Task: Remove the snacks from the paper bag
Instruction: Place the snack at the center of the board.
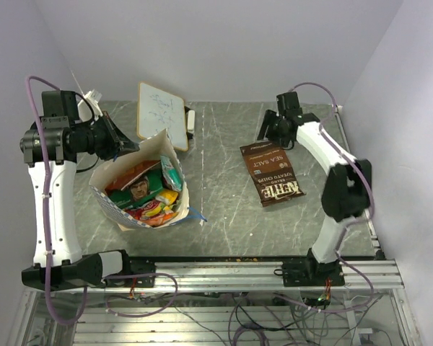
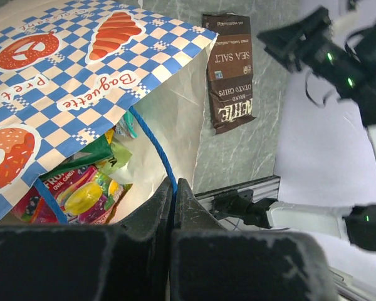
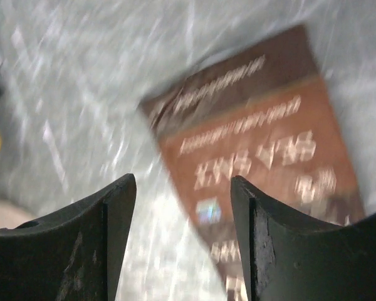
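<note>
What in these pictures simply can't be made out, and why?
Top view: lower snacks, buried under others inside the paper bag; their number is unclear.
Top view: whiteboard scribbles, too small to read.
Right wrist view: brown sea-salt chip packet, blurred, lettering unreadable there.
Left wrist view: the bag's left side, cut off by the frame edge.

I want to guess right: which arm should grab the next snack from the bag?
Probably right. The right claw is open and empty over the brown packet; the left claw is shut on the blue rope handle of the paper bag.
</note>
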Tool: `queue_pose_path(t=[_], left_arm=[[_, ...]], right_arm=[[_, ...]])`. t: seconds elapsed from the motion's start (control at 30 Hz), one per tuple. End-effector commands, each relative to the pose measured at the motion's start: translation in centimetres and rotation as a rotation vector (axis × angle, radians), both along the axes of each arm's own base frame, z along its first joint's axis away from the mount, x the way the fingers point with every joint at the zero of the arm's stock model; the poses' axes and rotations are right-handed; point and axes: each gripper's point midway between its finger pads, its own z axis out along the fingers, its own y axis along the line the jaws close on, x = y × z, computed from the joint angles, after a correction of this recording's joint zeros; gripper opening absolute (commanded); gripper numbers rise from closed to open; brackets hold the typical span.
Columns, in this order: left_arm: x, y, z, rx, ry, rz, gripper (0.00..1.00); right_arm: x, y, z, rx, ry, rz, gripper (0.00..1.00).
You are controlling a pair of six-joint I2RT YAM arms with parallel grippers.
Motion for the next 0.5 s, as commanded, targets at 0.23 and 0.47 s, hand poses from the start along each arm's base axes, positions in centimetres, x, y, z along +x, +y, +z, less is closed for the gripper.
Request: queue_pose_path(t=[0.23, 0.47], left_arm=[[1.3, -1.2, 2.8, -0.125, -0.069, 0.003, 0.07], [1.7, -1.6, 4.0, -0.167, -0.094, 0.003, 0.07]], right_arm=[[-18.8, 14.0, 12.4, 0.154, -0.253, 0.615, 0.63], [-26.2, 22.3, 19.2, 0.128, -0.616, 1.06, 0.62]])
